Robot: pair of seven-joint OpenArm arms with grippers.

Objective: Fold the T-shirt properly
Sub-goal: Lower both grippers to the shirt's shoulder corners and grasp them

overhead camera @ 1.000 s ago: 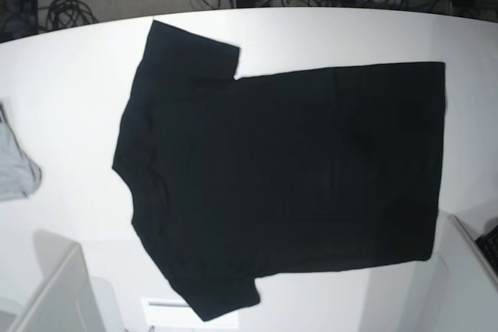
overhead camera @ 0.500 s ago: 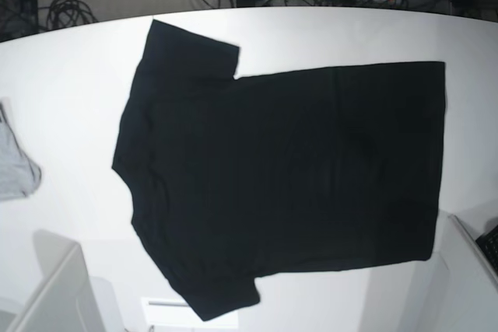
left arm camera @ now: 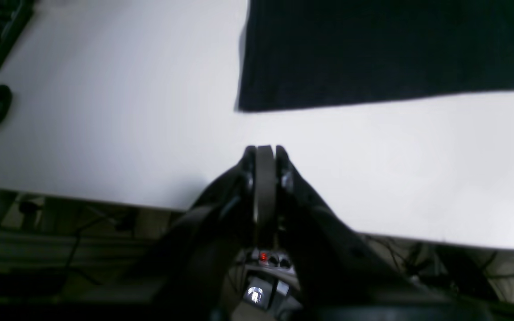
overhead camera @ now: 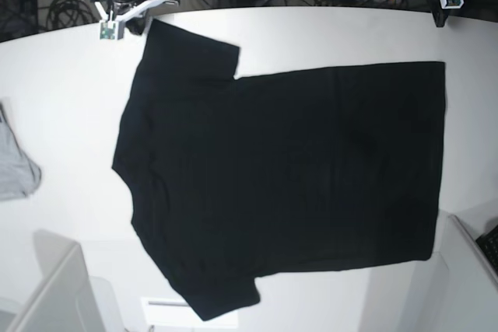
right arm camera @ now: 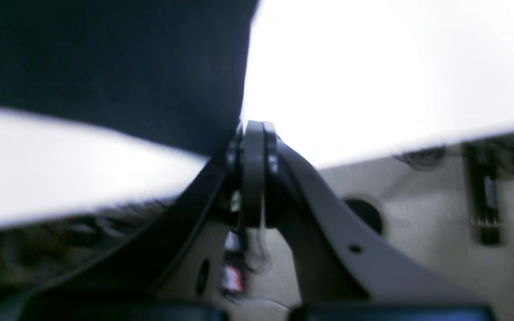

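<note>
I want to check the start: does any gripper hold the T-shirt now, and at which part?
Nothing is held. The left gripper and right gripper are both shut and empty, near the T-shirt.

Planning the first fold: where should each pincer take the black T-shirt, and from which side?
The T-shirt lies flat, plain side up, collar toward the base view's left. Probably best at the far-edge corners. The right pincer, shut, sits by the far sleeve corner; the left pincer, shut, faces the far hem corner. Come in low from the table's far edge, sliding one finger under the thin edge.
</note>
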